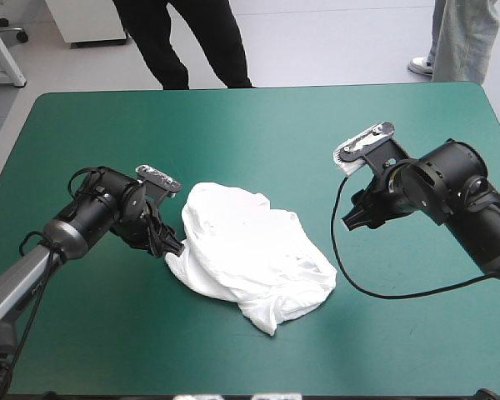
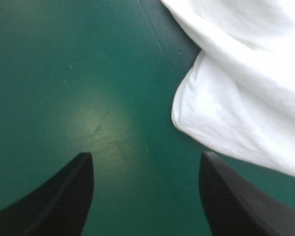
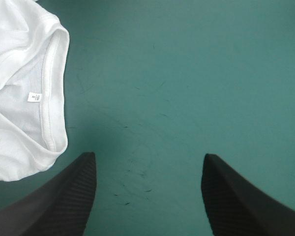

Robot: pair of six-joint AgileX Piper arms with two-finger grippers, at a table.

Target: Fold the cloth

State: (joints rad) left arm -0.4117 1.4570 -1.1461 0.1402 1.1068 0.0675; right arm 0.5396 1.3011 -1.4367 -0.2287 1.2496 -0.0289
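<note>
T-shirt [image 1: 250, 250] heaped — sleeves hidden in folds, left pincer [image 2: 146, 156], right pincer [image 3: 147, 156] parted

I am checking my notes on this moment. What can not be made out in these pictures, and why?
High view: the sleeves of the T-shirt, lost in its crumpled folds.
Right wrist view: the print on the collar label, too small to read.
Left wrist view: most of the T-shirt, cut off by the edge.
High view: whether the left claw touches the T-shirt; fingertips too small, dark.
</note>
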